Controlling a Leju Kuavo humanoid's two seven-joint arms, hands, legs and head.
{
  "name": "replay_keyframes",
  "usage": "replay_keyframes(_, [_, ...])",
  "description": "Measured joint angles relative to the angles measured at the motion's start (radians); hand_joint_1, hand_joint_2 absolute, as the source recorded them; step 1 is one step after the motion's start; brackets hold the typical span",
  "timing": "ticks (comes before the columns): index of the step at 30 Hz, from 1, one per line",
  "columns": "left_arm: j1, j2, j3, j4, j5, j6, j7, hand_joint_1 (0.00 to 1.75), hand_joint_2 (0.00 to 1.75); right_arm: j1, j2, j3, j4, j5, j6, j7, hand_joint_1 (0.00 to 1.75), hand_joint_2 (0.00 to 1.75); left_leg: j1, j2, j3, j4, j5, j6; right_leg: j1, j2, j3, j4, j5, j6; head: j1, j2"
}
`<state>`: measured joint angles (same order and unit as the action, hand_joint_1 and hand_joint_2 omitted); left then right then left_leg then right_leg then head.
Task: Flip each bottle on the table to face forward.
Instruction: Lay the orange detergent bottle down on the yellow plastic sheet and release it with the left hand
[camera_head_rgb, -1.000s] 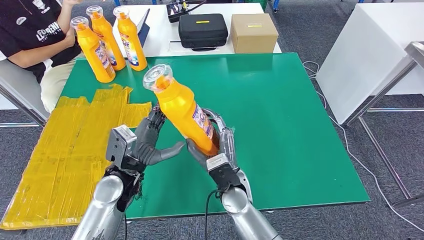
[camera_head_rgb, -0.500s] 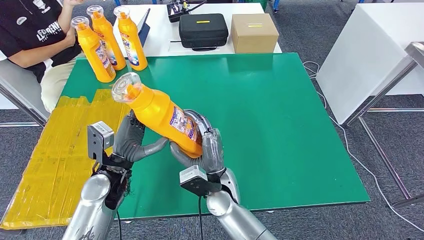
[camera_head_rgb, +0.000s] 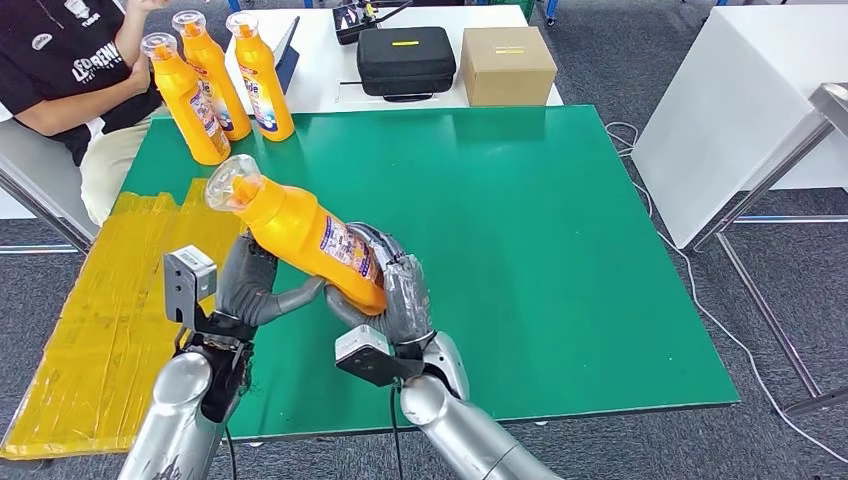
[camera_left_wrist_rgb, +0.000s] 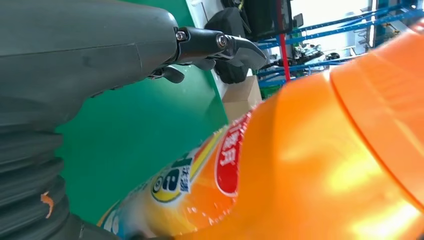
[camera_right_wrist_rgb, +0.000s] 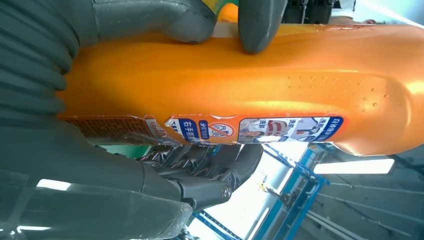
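Note:
My right hand (camera_head_rgb: 397, 296) grips an orange bottle (camera_head_rgb: 305, 232) by its lower end, above the near-left part of the green table (camera_head_rgb: 560, 230). The bottle leans steeply to the left, its clear cap (camera_head_rgb: 230, 182) up and its label showing. In the right wrist view the fingers (camera_right_wrist_rgb: 250, 25) wrap the orange bottle (camera_right_wrist_rgb: 260, 80). My left hand (camera_head_rgb: 252, 286) lies just under the bottle's body with fingers spread and thumb stretched toward the right hand. The left wrist view has the bottle (camera_left_wrist_rgb: 310, 160) close beside that hand (camera_left_wrist_rgb: 90, 55). Three more orange bottles (camera_head_rgb: 212, 80) stand upright at the far left corner.
A sheet of yellow tape (camera_head_rgb: 120, 300) covers the surface left of the green table. A person (camera_head_rgb: 70, 60) sits at the far left behind the standing bottles. A black case (camera_head_rgb: 405, 60) and a cardboard box (camera_head_rgb: 508, 65) rest on the white table behind.
The held bottle has tipped further to the left and dropped lower, its cap swinging left. Both hands have shifted left and nearer with it.

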<state>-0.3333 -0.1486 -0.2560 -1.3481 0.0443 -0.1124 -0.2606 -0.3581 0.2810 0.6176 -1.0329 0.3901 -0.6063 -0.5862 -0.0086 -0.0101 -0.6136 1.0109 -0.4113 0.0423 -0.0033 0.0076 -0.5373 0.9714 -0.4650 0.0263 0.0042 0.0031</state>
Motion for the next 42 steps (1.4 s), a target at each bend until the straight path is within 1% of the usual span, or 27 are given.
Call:
replay_keyframes(8, [-0.004, 0.003, -0.001, 0.007, 0.044, -0.052, 0.0, 0.0, 1.75, -0.025, 0.019, 0.011, 0.068, -0.012, 0.002, -0.009, 1.75, 1.75, 0.0, 0.0, 0.0, 0.0, 0.0, 0.0, 0.0, 0.0, 0.0, 0.0, 0.0, 0.0, 0.0, 0.0])
replay_keyframes(20, [-0.017, 0.001, -0.004, 0.009, 0.056, -0.06, 0.0, 0.0, 1.75, -0.022, 0.031, 0.028, 0.105, -0.01, 0.006, -0.011, 1.75, 1.75, 0.0, 0.0, 0.0, 0.0, 0.0, 0.0, 0.0, 0.0, 0.0, 0.0, 0.0, 0.0, 0.0, 0.0])
replay_keyframes(22, [-0.019, 0.001, -0.005, 0.01, 0.081, -0.089, 0.001, 0.0, 1.75, -0.022, 0.031, 0.03, 0.109, -0.012, 0.004, -0.014, 1.75, 1.75, 0.0, 0.0, -0.001, 0.0, 0.0, 0.0, 0.0, 0.0, 0.0, 0.0, 0.0, 0.0, 0.0, 0.0])
replay_keyframes(26, [-0.028, 0.004, -0.013, 0.02, 0.158, -0.18, 0.011, 0.0, 1.75, -0.023, 0.031, 0.034, 0.116, -0.019, -0.006, -0.024, 1.75, 1.75, 0.0, 0.0, -0.001, 0.0, 0.0, 0.0, 0.0, 0.0, 0.0, 0.0, 0.0, 0.0, 0.0, 0.0])
replay_keyframes(31, [-0.045, 0.004, -0.028, 0.046, 0.224, -0.242, 0.038, 0.0, 1.75, -0.019, 0.03, 0.034, 0.118, -0.028, -0.019, -0.029, 1.75, 1.75, 0.0, 0.0, 0.0, 0.0, 0.0, 0.0, 0.0, 0.0, -0.001, 0.0, 0.0, 0.0, 0.0, 0.0])
replay_keyframes(36, [-0.061, 0.004, -0.045, 0.069, 0.258, -0.253, 0.064, 0.0, 1.75, -0.013, 0.028, 0.032, 0.118, -0.033, -0.025, -0.029, 1.75, 1.75, 0.0, 0.0, 0.0, 0.0, 0.0, 0.0, 0.0, 0.0, -0.001, 0.0, 0.0, 0.0, 0.0, 0.0])
replay_keyframes(42, [-0.07, 0.004, -0.056, 0.084, 0.262, -0.252, 0.069, 0.0, 1.75, -0.011, 0.022, 0.032, 0.118, -0.035, -0.026, -0.028, 1.75, 1.75, 0.0, 0.0, 0.0, 0.0, 0.0, 0.0, 0.0, 0.0, -0.001, 0.0, 0.0, 0.0, 0.0, 0.0])
